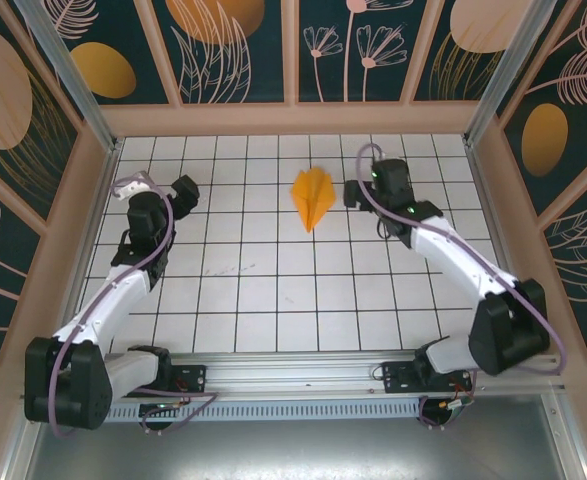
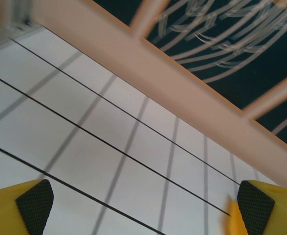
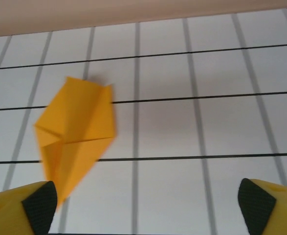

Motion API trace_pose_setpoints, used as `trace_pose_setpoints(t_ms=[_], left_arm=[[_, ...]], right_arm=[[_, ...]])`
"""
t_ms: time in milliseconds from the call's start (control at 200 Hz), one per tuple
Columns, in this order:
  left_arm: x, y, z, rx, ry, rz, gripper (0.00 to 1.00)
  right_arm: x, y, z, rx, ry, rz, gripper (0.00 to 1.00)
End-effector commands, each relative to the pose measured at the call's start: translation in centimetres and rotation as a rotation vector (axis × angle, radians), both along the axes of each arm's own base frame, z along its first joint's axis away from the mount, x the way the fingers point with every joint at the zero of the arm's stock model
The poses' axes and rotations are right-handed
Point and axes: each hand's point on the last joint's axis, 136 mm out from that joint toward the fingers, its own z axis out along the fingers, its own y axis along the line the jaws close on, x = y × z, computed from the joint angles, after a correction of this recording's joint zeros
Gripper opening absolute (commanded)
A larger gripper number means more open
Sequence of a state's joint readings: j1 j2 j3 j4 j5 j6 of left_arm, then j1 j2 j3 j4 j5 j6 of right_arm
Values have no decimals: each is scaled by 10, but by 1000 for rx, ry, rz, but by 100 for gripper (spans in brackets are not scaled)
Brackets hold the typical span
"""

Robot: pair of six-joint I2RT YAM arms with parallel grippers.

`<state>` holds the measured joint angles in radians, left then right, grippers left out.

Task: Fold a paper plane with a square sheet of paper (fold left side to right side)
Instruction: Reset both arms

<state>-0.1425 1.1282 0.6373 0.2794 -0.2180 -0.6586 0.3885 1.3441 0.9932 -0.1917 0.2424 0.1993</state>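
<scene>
The paper plane is lying point-nearward by the far edge of the worktop, just left of the nearer, open-fingered right end effector.

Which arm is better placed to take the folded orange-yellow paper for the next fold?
Right, probably. The right tool is open beside the folded orange-yellow paper; the left tool, also open, is much farther away.

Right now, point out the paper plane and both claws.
paper plane (image 1: 313, 197), top external view, middle of the creased layers.
left claw (image 2: 144, 208), left wrist view, midway between fingertips.
right claw (image 3: 147, 208), right wrist view, midway between fingertips.
</scene>
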Motion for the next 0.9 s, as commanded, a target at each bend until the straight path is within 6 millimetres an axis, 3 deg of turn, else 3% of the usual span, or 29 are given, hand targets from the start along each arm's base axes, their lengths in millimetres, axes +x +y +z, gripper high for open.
trace_pose_setpoints(t_ms=[0, 135, 190, 300, 440, 540, 661, 726, 896], left_arm=[[-10, 38, 16, 130, -98, 184, 99], [-27, 60, 0, 241, -61, 289, 99], [-35, 67, -9, 288, -60, 322, 99], [-44, 74, -30, 405, -27, 335, 99], [-39, 73, -53, 509, 27, 297, 99], [-32, 63, -63, 547, -1, 235, 99], [-24, 51, -65, 583, -57, 156, 99], [-20, 42, -62, 607, -110, 105, 99], [-15, 38, -72, 577, -132, 23, 99]], right_arm=[[4, -39, 30, 36, -216, -102, 99], [-9, -92, 11, 85, -263, -202, 99], [-16, -109, -6, 71, -275, -232, 99], [-29, -134, -37, 25, -310, -293, 99], [-32, -155, -69, 41, -321, -354, 99], [-25, -157, -77, 30, -352, -337, 99], [-15, -149, -63, -6, -458, -264, 99], [-9, -144, -74, -1, -434, -224, 99], [-21, -133, -79, 3, -482, -157, 99]])
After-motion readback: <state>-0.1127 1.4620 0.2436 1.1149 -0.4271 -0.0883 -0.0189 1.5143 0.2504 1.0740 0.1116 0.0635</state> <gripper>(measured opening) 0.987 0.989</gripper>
